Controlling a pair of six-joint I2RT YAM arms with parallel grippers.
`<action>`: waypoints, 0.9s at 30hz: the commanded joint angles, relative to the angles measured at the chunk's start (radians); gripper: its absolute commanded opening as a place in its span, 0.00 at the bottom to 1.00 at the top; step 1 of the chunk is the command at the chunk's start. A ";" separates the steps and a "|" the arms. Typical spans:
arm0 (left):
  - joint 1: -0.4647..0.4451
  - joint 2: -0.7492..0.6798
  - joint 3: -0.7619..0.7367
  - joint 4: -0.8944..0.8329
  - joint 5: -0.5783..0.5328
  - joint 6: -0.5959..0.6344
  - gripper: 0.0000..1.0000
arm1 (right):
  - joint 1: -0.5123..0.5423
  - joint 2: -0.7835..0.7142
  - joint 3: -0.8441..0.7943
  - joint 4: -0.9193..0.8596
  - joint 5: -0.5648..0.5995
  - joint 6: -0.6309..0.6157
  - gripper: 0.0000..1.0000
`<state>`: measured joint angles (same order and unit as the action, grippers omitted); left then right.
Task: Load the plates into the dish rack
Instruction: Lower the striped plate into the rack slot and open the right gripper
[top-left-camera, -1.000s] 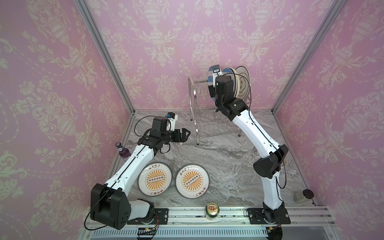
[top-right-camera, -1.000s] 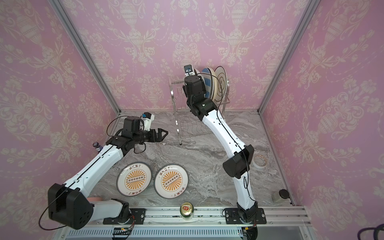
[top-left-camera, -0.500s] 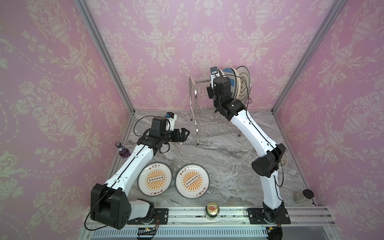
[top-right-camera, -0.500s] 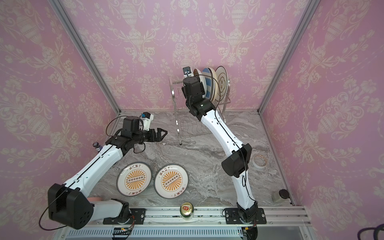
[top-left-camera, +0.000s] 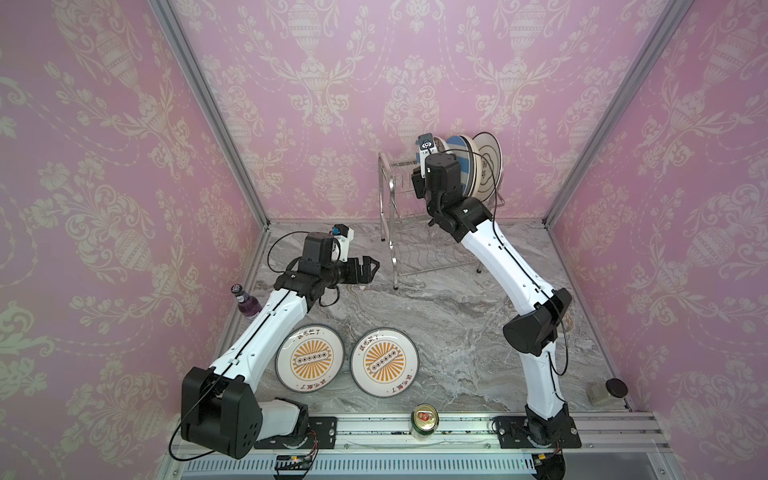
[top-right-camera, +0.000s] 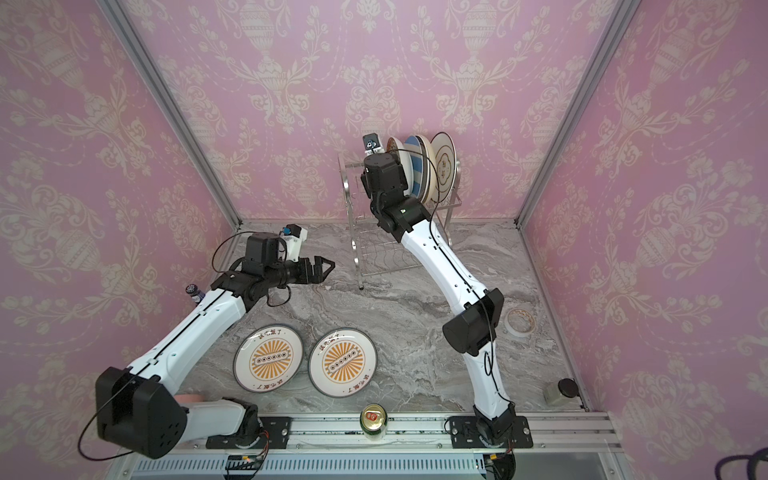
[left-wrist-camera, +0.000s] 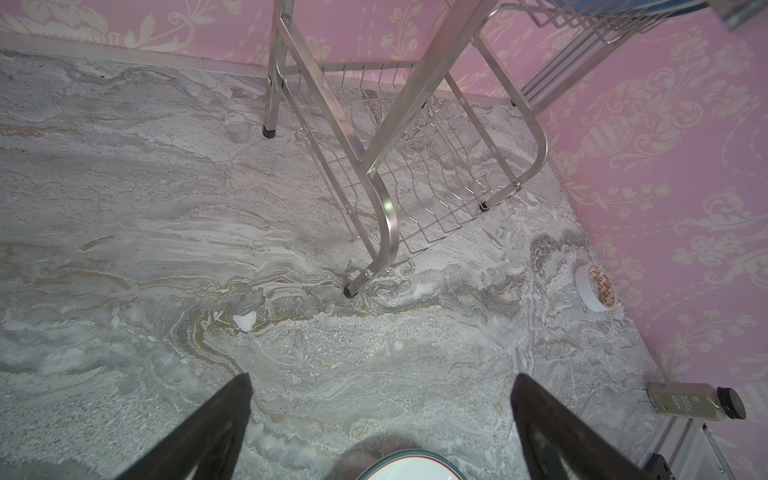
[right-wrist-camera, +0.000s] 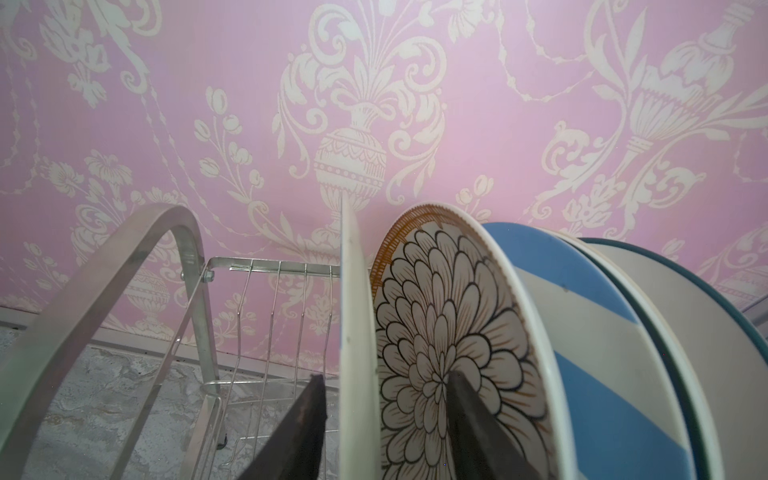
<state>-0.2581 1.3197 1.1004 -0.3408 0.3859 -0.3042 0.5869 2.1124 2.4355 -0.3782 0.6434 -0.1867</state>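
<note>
The dish rack (top-left-camera: 392, 249) stands at the back of the table, and several plates stand upright in its upper tier. In the right wrist view these are a white plate (right-wrist-camera: 358, 332) seen edge-on, a black floral plate (right-wrist-camera: 449, 324), a blue-and-white striped plate (right-wrist-camera: 582, 324) and a dark-green-rimmed plate (right-wrist-camera: 698, 316). My right gripper (right-wrist-camera: 384, 376) is open, one finger on each side of the white plate and neither touching it. Two orange sunburst plates (top-left-camera: 309, 358) (top-left-camera: 384, 363) lie flat near the front. My left gripper (top-left-camera: 372, 266) hangs open and empty beside the rack's front leg (left-wrist-camera: 353, 286).
A purple bottle (top-left-camera: 245, 301) stands at the left wall. A drink can (top-left-camera: 424, 419) sits on the front rail. A tape roll (top-right-camera: 519, 322) and a small dark-lidded jar (top-left-camera: 602, 392) lie to the right. The rack's lower shelf (left-wrist-camera: 424, 187) holds nothing.
My right gripper's jaws have parted from the white plate, which now stands in the rack by itself. The left arm has stayed still.
</note>
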 joint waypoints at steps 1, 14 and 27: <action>0.008 -0.003 0.019 -0.022 -0.002 0.027 0.99 | -0.007 -0.073 0.001 -0.015 0.050 -0.017 0.49; 0.007 -0.027 0.012 -0.032 -0.012 0.033 0.99 | -0.016 -0.039 0.062 -0.028 0.091 -0.050 0.53; 0.007 -0.020 0.016 -0.033 -0.006 0.034 0.99 | -0.049 -0.043 0.076 -0.040 0.109 -0.060 0.55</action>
<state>-0.2581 1.3167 1.1004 -0.3573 0.3859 -0.2966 0.5385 2.0773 2.4836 -0.4103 0.7315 -0.2359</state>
